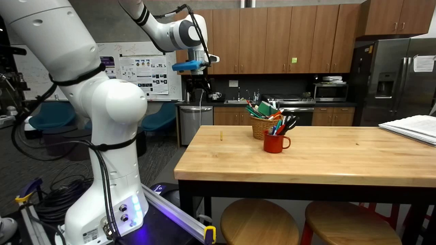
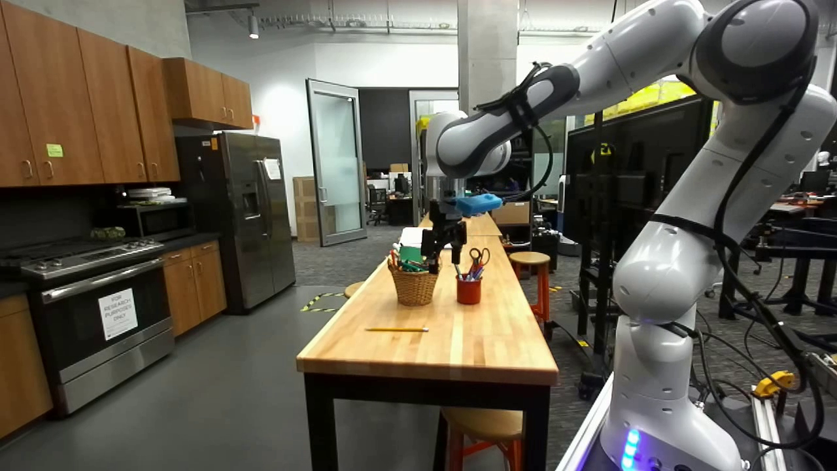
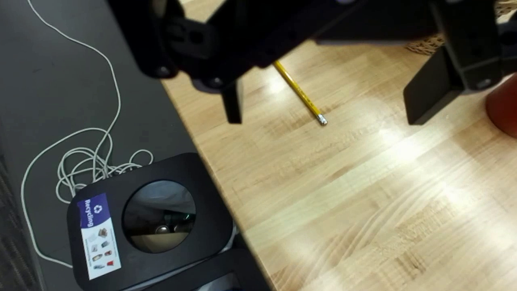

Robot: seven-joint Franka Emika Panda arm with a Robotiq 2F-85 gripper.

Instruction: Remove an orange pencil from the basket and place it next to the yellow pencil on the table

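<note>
In an exterior view, near the closest end of the light-wood butcher-block table (image 2: 359, 353), a thin yellow wooden pencil (image 2: 396, 330) is lying flat. Above the tabletop the black two-finger gripper (image 2: 444, 264) is hanging, its fingers gaping wide. Farther along, a tan woven basket (image 2: 416, 289) and a red cylindrical mug (image 2: 469, 292) are standing near each other — a gap showing between them. What looks like the slender orange pencil (image 1: 277, 113) is poking out of the basket — tilting.
</note>
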